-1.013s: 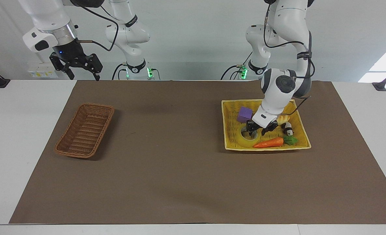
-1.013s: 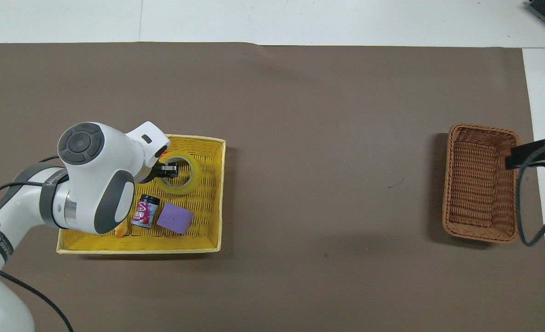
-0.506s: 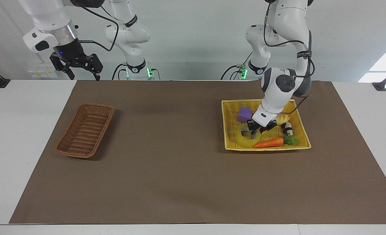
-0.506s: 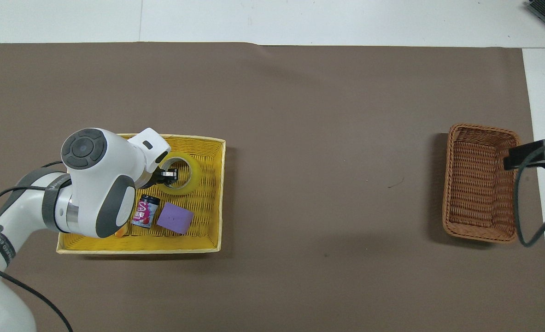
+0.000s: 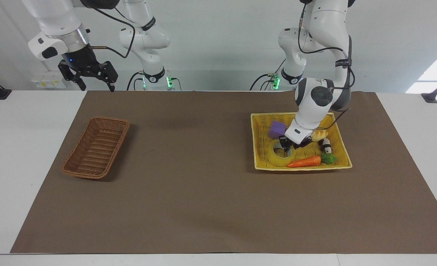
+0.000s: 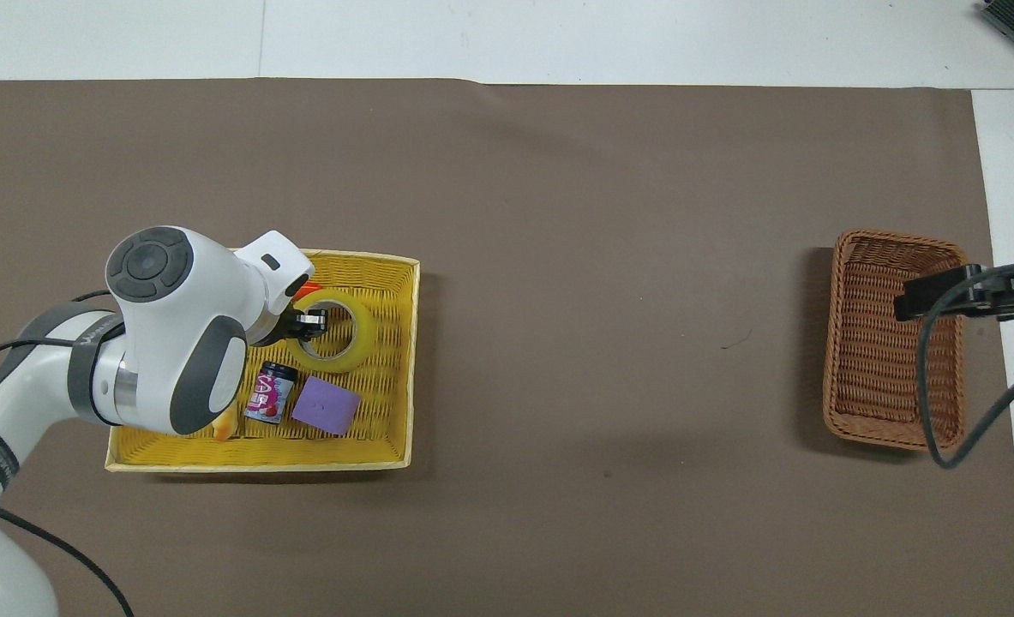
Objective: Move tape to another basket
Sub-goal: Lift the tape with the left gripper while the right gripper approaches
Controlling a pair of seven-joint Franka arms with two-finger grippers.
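The tape (image 5: 279, 157) is a yellowish ring in the yellow basket (image 5: 257, 142), at the corner farther from the robots, toward the table's middle. It also shows in the overhead view (image 6: 357, 331). My left gripper (image 5: 290, 145) reaches down into the yellow basket and is shut on the tape's wall, one finger inside the ring; it also shows in the overhead view (image 6: 305, 324). The dark brown wicker basket (image 5: 96, 147) stands empty toward the right arm's end and shows in the overhead view (image 6: 888, 343). My right gripper (image 5: 95, 85) hangs open, high in the air, and in the overhead view (image 6: 935, 296) it is over the brown basket.
The yellow basket (image 6: 410, 343) also holds a purple cube (image 5: 277, 129), a toy carrot (image 5: 305, 161), a small can (image 6: 270, 392) and a bread-like piece (image 5: 320, 135). A brown mat (image 5: 203, 177) covers the table.
My left gripper's fingers have closed on the tape's wall and the tape still lies flat. My right gripper has drifted further over the brown basket.
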